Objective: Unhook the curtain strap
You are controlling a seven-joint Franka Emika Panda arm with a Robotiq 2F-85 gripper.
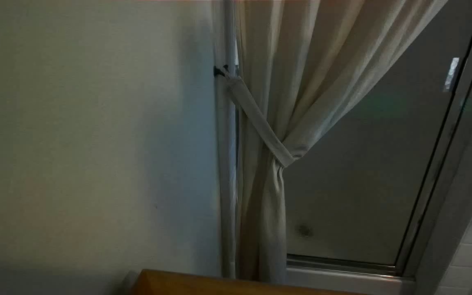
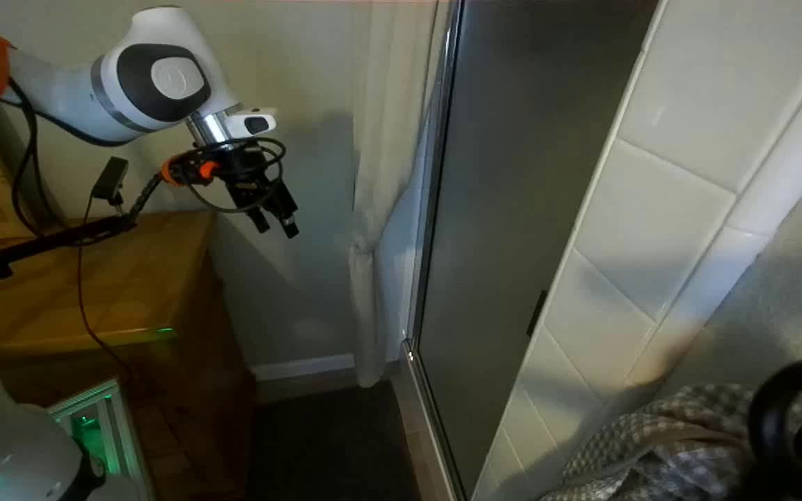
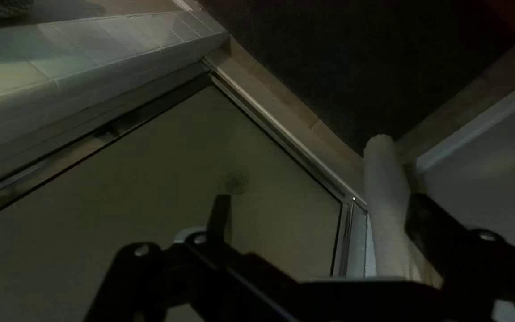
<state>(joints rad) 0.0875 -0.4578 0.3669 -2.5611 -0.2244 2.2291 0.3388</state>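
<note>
The curtain strap point(image 1: 258, 119) is a flat cream band in an exterior view. It slants from a dark wall hook point(image 1: 218, 71) down around the gathered cream curtain point(image 1: 297, 53). Its upper end is at the hook. The curtain also hangs in an exterior view point(image 2: 390, 104), pinched in at mid-height, where I cannot make out the strap. My gripper point(image 2: 276, 226) is in the air left of the curtain, apart from it, pointing down. In the wrist view the gripper point(image 3: 320, 199) has its black fingers wide apart with nothing between them. The curtain point(image 3: 385, 223) shows beyond the fingers; the strap does not show there.
A glass shower door point(image 2: 505, 174) in a metal frame stands beside the curtain. A white tiled wall point(image 2: 638, 264) is right of it. A wooden cabinet point(image 2: 108, 278) stands below the arm. A checked cloth point(image 2: 665, 445) and a black curled metal piece point(image 2: 763, 424) are at the lower right.
</note>
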